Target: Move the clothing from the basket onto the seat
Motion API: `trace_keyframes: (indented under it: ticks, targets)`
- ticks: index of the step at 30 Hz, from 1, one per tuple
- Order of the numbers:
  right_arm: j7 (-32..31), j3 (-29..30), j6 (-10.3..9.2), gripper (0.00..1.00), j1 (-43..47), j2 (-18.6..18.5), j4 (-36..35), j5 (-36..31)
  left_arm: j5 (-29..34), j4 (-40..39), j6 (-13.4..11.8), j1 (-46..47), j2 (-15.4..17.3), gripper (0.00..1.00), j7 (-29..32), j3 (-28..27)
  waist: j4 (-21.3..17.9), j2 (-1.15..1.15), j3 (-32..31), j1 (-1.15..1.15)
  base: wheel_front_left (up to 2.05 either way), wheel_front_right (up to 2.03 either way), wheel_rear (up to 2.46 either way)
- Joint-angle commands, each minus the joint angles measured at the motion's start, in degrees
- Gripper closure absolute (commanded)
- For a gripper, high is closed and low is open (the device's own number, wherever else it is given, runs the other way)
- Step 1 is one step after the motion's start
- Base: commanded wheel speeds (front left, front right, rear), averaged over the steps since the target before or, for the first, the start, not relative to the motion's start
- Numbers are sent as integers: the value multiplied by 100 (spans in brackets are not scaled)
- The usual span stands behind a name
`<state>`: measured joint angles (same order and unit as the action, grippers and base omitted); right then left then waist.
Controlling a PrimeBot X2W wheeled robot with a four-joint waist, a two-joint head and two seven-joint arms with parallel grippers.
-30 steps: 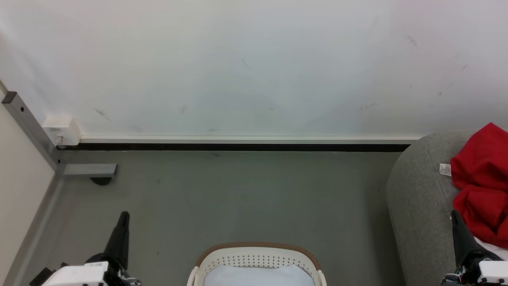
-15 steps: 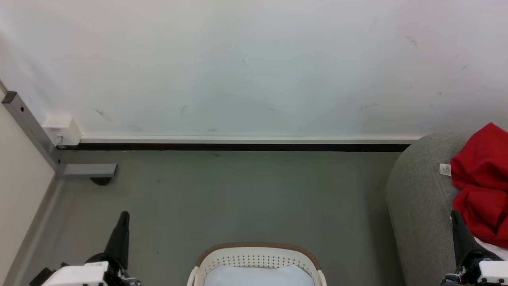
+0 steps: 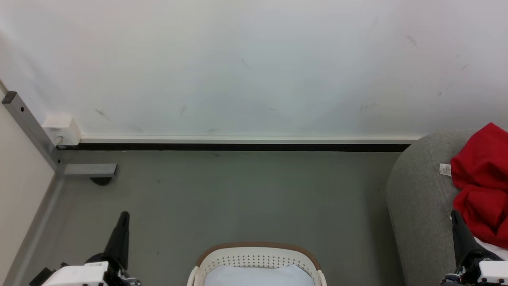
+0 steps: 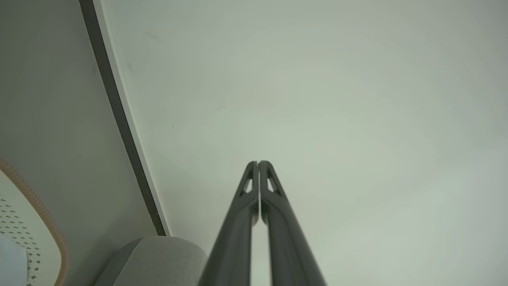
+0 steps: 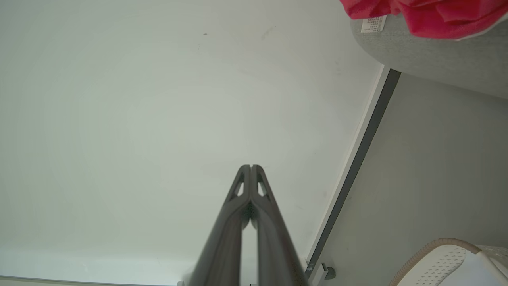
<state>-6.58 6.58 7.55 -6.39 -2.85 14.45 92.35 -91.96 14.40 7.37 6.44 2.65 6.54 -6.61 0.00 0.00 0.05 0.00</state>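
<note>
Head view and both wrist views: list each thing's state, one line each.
left gripper: shut, empty.
right gripper: shut, empty.
clothing: crumpled in a heap on the seat.
seat: bears the clothing.
basket: upright on the floor, pale thing inside.

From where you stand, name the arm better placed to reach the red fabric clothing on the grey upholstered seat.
Right. The right end effector, shut, is beside the red fabric clothing on the grey upholstered seat; the left end effector, also shut, is on the far side of the cream-white perforated plastic basket.
</note>
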Motion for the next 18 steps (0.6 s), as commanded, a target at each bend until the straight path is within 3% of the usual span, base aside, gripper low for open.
trace_keyframes:
  ticks: [1,18]
  targets:
    - [-20,22,-12,100,-36,0,-33,1,-72,-15,27,33,42,100,28,-10,0,0,0,0,0,0,0]
    - [-20,22,-11,100,-36,0,-33,2,-73,-15,27,33,43,100,27,-10,0,0,0,0,0,0,0]
